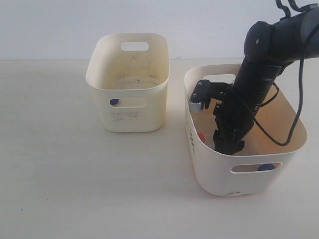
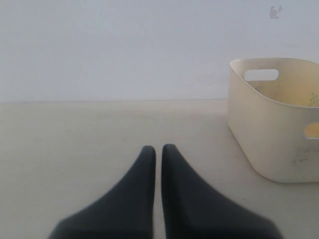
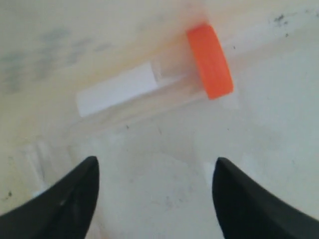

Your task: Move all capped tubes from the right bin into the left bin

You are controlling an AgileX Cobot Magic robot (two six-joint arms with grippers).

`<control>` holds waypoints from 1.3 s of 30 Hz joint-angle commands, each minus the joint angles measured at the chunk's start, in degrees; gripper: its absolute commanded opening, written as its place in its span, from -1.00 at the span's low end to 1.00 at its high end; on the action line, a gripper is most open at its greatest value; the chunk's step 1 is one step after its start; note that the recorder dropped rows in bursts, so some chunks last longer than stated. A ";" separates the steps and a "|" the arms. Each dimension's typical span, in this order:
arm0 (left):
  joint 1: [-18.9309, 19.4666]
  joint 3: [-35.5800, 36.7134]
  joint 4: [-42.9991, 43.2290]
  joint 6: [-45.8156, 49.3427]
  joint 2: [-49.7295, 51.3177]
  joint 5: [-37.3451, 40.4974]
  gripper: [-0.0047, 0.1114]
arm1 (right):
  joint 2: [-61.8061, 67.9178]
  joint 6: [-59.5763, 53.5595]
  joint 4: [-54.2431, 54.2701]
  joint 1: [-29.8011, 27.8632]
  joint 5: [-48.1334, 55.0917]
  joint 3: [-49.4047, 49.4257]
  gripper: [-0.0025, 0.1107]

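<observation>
We log, inside the larger smooth cream plastic tub [image 1: 214,174]: one clear orange-capped labelled tube [image 3: 149,94], lying flat near the black right claw [image 3: 154,169], spread and empty; left claw [image 2: 158,149] pressed together.

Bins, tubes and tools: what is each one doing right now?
Left bin: upright, a blue cap showing through its slot.
Right bin: upright, tubes inside.
Orange-capped tube: capped, lying flat in the right bin, not held.
Right tool: open, empty, above that tube.
Left tool: shut, empty.

Exterior high, right wrist inside right bin [image 1: 214,172]
</observation>
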 commanded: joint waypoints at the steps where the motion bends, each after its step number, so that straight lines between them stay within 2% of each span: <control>1: -0.41 -0.12 -0.19 -0.24 0.23 -0.37 -0.85 | 0.14 -0.50 1.99 -0.10 0.19 0.10 0.26; 23: -0.41 -0.12 -0.19 -0.24 0.23 -0.37 -0.85 | 4.84 0.30 0.15 -0.10 2.61 0.10 0.26; 30: -0.41 -0.12 -0.19 -0.24 0.23 -0.37 -0.85 | 4.84 7.78 -9.25 -0.10 0.62 0.10 0.21; 34: -0.41 -0.12 -0.19 -0.24 0.23 -0.37 -0.85 | 4.84 10.30 -12.48 -0.10 0.65 0.10 -0.10; 39: -0.41 -0.12 -0.19 -0.24 0.23 -0.37 -0.85 | 4.84 10.40 -13.10 -0.10 0.53 0.10 -0.83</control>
